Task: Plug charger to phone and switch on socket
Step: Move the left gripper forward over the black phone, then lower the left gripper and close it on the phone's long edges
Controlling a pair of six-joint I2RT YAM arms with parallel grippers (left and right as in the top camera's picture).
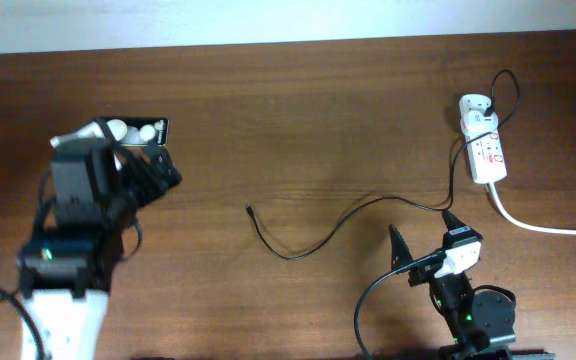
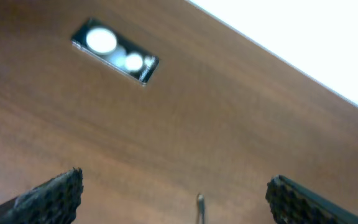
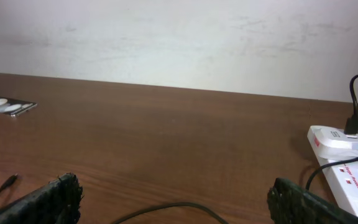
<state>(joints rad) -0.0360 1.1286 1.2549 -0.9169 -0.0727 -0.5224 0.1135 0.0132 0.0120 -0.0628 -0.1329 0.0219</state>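
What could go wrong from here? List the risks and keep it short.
1. The charger cable lies slack beside the open right gripper. A snag might tug the white adapter out of the socket.
2. The connector tip is tiny and lies flat on the table. The open left gripper may fumble the pinch.
3. The phone lies loose, so pushing the connector in could slide it.

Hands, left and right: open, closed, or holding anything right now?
Left hand: open, holding nothing.
Right hand: open, holding nothing.
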